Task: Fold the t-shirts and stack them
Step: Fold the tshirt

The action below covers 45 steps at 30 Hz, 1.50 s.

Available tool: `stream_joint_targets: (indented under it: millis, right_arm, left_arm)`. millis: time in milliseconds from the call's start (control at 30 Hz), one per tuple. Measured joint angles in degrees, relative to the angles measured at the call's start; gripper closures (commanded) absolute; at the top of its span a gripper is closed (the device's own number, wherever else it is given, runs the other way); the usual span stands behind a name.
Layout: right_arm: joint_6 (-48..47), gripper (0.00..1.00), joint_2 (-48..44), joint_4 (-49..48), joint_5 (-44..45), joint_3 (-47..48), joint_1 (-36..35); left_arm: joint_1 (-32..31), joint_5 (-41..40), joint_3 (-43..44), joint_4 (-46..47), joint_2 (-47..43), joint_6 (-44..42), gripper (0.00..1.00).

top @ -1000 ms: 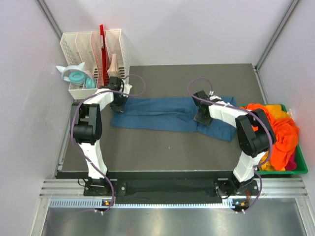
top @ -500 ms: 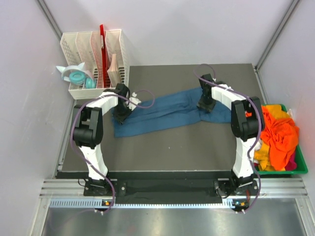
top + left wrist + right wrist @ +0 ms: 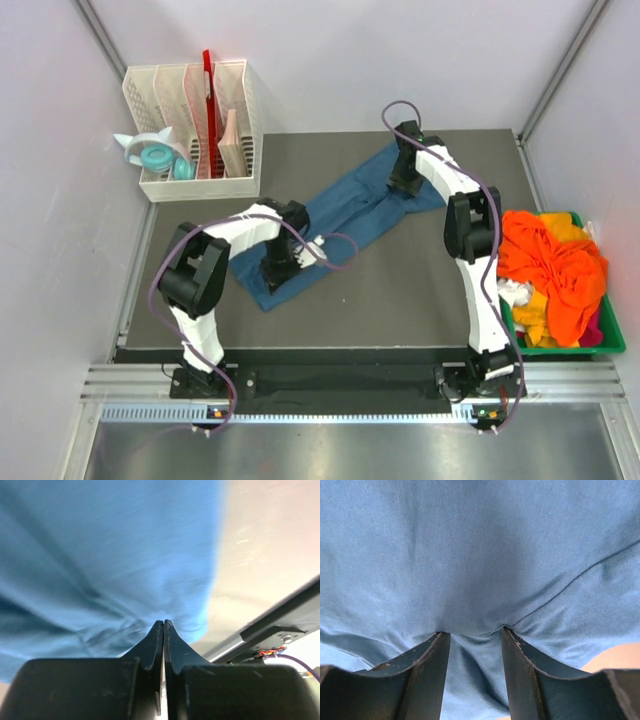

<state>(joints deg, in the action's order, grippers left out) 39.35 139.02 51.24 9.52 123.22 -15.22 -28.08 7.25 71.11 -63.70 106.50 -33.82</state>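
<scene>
The teal-blue t-shirt (image 3: 345, 215) lies bunched in a long diagonal strip on the dark mat, running from far right to near left. My left gripper (image 3: 281, 270) sits at its near-left end. In the left wrist view that gripper (image 3: 163, 623) is shut, with creased blue cloth (image 3: 100, 555) pinched at its tips. My right gripper (image 3: 404, 178) is at the strip's far end. In the right wrist view its jaws (image 3: 472, 631) stand partly apart, with a bunch of the shirt (image 3: 480, 545) filling the gap. More t-shirts, mostly orange (image 3: 555, 265), are heaped in a bin.
The green bin (image 3: 612, 346) stands off the mat's right edge. A white file rack (image 3: 195, 120) with cat-ear headphones on it stands at the far left corner. Bare dark mat (image 3: 400, 300) shows in front of the shirt.
The shirt swung from lying straight across the mat to a diagonal. My left gripper pulled its end nearer and rightward; my right gripper carried the other end toward the far edge.
</scene>
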Motion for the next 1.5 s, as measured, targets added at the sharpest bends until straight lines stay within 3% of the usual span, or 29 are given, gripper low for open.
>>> stream_joint_targets:
  millis: [300, 433, 533, 733, 900, 1167, 1500]
  right_arm:
    - [-2.1, 0.51, 1.1, -0.2, -1.8, 1.8, -0.5]
    - [-3.1, 0.49, -4.5, -6.4, -0.9, -7.9, -0.8]
    - [-3.3, 0.47, -10.9, -8.7, 0.0, -16.1, -0.9]
    - [-3.1, 0.44, -24.1, -12.5, 2.4, -22.1, -1.1]
    - [-0.7, 0.45, -37.9, -18.4, 5.4, -34.6, -3.4]
    - [5.3, 0.46, -41.9, -20.2, 7.9, -52.9, -7.8]
    - [9.2, 0.47, -38.2, -21.2, 8.9, -52.7, -8.0]
  left_arm:
    - [-12.3, 0.6, 4.3, -1.4, 0.9, 1.2, 0.99]
    - [-12.9, -1.0, 6.4, 0.2, 1.0, 3.6, 0.98]
    - [-9.6, -1.3, 8.4, 1.8, 0.0, 5.3, 0.97]
    - [6.6, -0.5, 15.1, 8.1, -3.1, 9.5, 0.96]
    - [15.8, -2.4, 15.1, 12.5, -1.6, 12.5, 0.97]
    - [17.1, -5.8, 10.5, 15.9, 7.1, 13.4, 0.98]
    - [17.3, -7.1, 12.6, 14.0, 9.4, 13.7, 0.98]
